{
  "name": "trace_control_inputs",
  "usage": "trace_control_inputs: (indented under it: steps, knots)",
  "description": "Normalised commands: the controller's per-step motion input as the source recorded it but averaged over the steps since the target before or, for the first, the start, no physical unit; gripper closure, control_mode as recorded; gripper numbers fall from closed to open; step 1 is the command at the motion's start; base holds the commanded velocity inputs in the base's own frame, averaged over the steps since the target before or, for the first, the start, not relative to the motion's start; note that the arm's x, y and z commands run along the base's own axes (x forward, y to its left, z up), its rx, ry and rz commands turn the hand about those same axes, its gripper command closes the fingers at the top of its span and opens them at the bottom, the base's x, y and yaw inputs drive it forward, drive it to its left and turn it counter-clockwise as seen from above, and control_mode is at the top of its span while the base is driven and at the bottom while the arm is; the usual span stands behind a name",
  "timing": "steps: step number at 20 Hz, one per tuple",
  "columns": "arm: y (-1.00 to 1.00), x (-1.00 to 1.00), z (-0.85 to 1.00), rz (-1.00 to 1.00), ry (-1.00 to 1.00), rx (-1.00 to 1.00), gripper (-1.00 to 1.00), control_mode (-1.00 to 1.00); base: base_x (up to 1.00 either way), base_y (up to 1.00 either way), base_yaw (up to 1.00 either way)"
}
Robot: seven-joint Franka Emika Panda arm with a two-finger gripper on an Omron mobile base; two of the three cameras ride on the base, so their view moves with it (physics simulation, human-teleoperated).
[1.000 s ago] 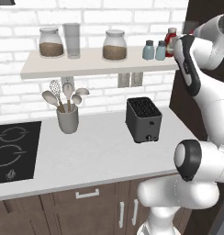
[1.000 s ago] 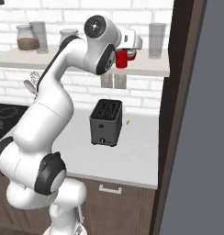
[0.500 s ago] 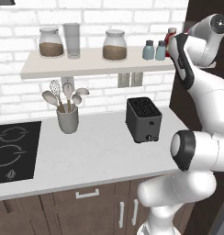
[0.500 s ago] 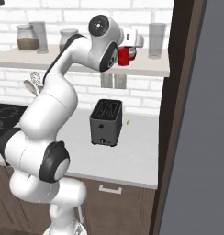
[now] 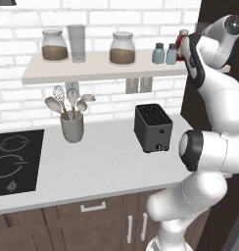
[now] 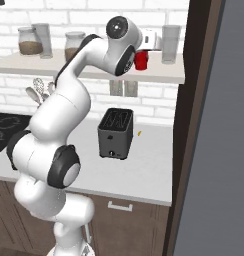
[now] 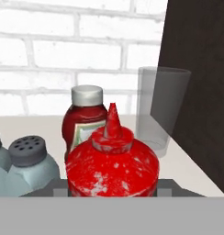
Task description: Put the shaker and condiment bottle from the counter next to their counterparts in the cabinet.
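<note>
At the right end of the cabinet (image 5: 104, 68), end effector (image 6: 144, 54) pinching the condiment bottle (image 7: 113, 165), held just above the board. Labelled red bottle (image 7: 84, 123) just beyond, two shakers (image 5: 165, 53) to its left, glass (image 7: 160, 109) right. Best lowered straight down until seated, then released gently so neighbours stay upright.

Both base views face the shelf (image 5: 102, 68) (opposite sides); hand view sits seemingly close.

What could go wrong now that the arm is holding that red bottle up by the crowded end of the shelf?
1. The condiment bottle in the gripper sits close to the labelled red bottle and two shakers; a nudge might topple them.
2. The clear glass beside it could get knocked off the shelf.
</note>
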Motion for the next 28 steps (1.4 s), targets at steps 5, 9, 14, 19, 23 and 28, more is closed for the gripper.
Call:
trace_control_inputs:
  steps: [5, 9, 14, 19, 23, 28]
  knots:
    - [-0.14, 0.00, 0.00, 0.00, 0.00, 0.00, 1.00, -1.00, 0.00, 0.00, 0.00]
    - [-0.05, 0.00, -0.07, 0.00, -0.02, 0.00, 1.00, -1.00, 0.00, 0.00, 0.00]
    - [0.00, 0.00, -0.11, 0.00, -0.04, 0.00, 1.00, -1.00, 0.00, 0.00, 0.00]
    - [0.00, 0.00, -0.11, 0.00, -0.07, 0.00, 1.00, -1.00, 0.00, 0.00, 0.00]
    - [0.00, 0.00, -0.09, 0.00, -0.06, 0.00, 1.00, -1.00, 0.00, 0.00, 0.00]
    - [0.00, 0.02, -0.01, 0.00, 0.00, 0.00, 1.00, -1.00, 0.00, 0.00, 0.00]
